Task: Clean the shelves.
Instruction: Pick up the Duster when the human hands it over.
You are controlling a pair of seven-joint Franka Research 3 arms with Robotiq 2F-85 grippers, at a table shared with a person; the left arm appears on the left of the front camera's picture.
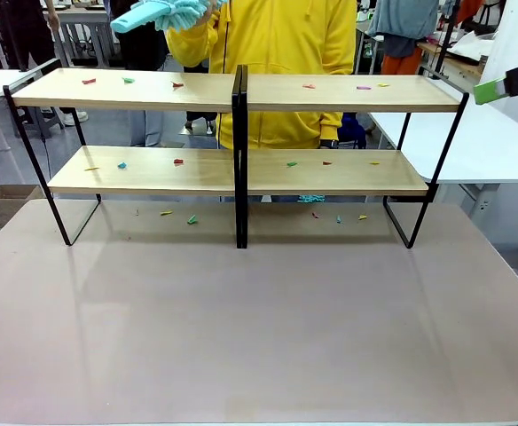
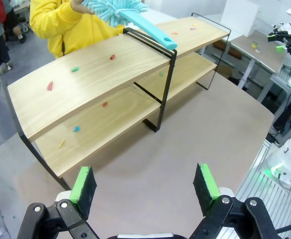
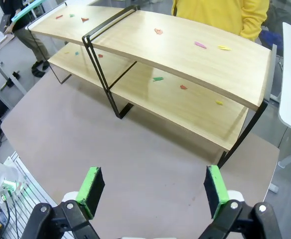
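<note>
Wooden shelves [image 1: 206,89], coloured scraps [image 1: 178,162] on both tiers

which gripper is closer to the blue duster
Left, likely. The left gripper faces the left half of the shelves, with the duster held above the top board ahead. The right gripper sits off their right end, the duster far across them.

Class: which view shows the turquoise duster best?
Left wrist view: the duster shows fluffy head and handle, over the shelves. Front view crops it at the top edge; right wrist view gives perhaps a teal sliver.
</note>
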